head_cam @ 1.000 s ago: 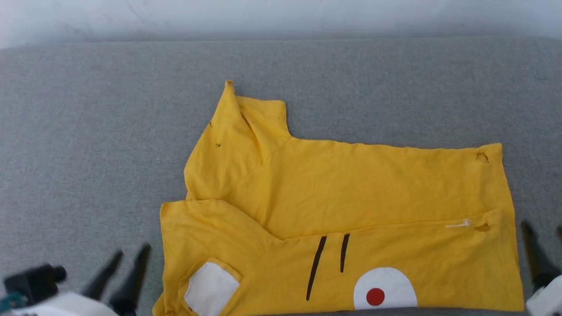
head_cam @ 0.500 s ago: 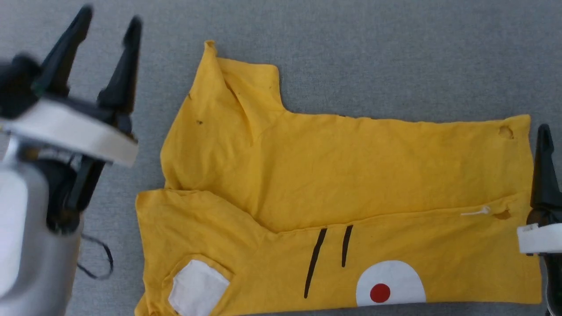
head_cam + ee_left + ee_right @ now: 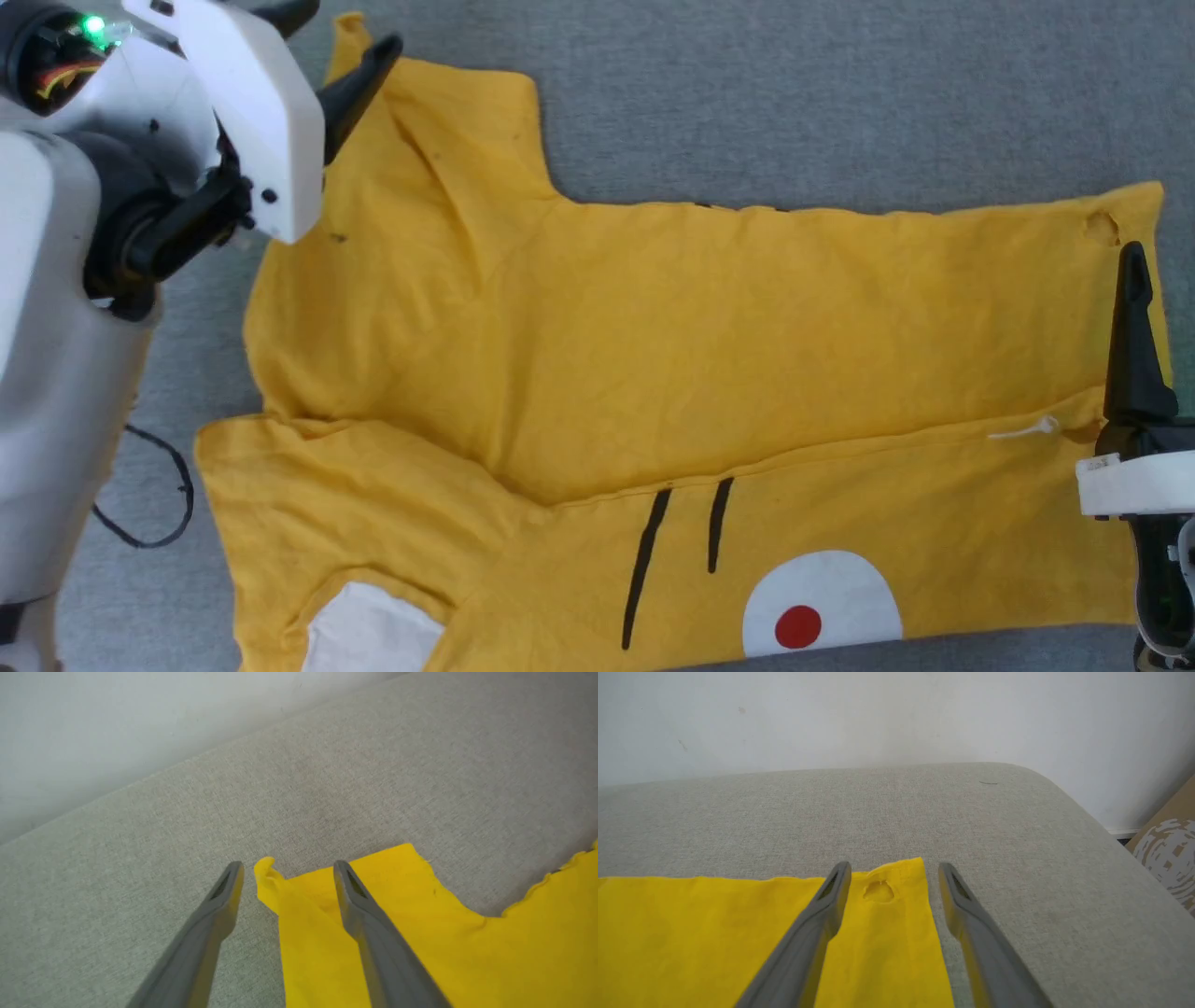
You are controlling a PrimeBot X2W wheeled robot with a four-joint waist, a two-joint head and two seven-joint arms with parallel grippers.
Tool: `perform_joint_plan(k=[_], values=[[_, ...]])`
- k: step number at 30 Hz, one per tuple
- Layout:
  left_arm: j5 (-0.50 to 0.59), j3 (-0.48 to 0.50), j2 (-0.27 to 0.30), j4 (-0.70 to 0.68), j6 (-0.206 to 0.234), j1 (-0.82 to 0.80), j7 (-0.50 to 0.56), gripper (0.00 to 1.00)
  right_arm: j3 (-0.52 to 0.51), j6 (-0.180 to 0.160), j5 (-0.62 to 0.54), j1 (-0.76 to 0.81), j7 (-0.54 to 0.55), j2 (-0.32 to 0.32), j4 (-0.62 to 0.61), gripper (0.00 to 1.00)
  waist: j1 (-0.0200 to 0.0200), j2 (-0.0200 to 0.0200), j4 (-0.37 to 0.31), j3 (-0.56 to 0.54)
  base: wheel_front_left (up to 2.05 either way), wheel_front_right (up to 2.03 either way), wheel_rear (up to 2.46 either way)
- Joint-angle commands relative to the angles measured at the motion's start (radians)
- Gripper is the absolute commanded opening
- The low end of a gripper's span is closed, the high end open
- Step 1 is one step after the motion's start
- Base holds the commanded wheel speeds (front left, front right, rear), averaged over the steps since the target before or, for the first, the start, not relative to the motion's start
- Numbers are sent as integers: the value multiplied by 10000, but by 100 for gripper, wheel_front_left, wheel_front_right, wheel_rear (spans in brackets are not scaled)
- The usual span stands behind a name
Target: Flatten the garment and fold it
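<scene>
Cord (image 3: 191, 490) beside garment (image 3: 653, 327); cardboard (image 3: 1169, 851), seemingly, past cushion (image 3: 1017, 826).

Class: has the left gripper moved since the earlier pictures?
Yes. The left gripper went from the garment's near left corner forward to its far sleeve tip.

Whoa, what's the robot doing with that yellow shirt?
A two-armed robot is working on folding the yellow T-shirt, which lies spread on a grey padded surface. Its left gripper hangs open around the sleeve tip. Its right gripper hangs open around the corner with the small hole. Neither one has grabbed the cloth yet.
</scene>
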Motion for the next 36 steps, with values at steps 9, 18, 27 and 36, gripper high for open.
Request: perform_joint_plan(k=[9,18,27,36], values=[[-295,-254,510,610,-23,-134,1062,0,96,-9,1,-310,-85,9,104,100,-2,1,-462,414,0,0,0],[-516,-267,598,452,-54,476,-116,0,404,-9,-804,-971,852,9,-469,100,-2,1,-246,-498,0,0,0],[-805,-232,802,78,-53,928,-389,0,60,-9,-19,-2338,5120,-1120,-7,100,-2,1,-76,-680,0,0,0],[-870,-207,808,-166,-27,756,-416,0,-53,-9,578,-2945,7460,-1742,567,100,-2,1,158,25,0,0,0]])
